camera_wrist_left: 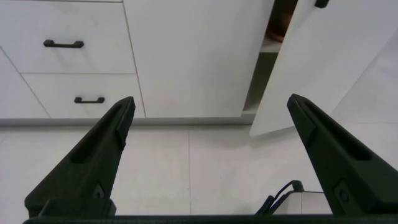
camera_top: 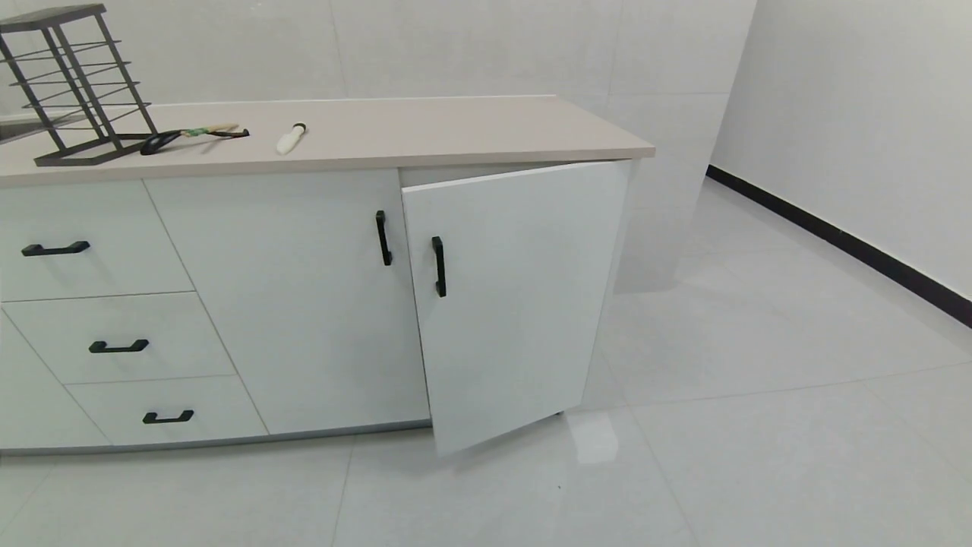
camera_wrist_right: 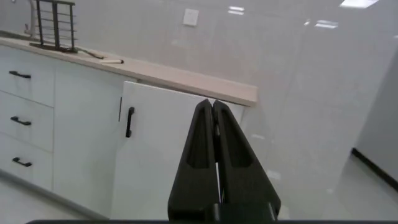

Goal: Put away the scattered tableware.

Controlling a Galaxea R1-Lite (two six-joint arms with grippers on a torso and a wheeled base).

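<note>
Two pieces of tableware lie on your beige countertop [camera_top: 456, 129], neither put away yet. A black-headed utensil with a pale wooden handle [camera_top: 194, 134] sits just beside the black wire rack [camera_top: 76, 83], with a small white-handled tool [camera_top: 291, 139] near it. The white cabinet door [camera_top: 516, 296] stands ajar, its edge jutting over open tiled floor [camera_top: 759, 418]. Your left gripper [camera_wrist_left: 211, 102] is spread wide and empty; your right gripper [camera_wrist_right: 213, 109] is pressed closed on nothing.
</note>
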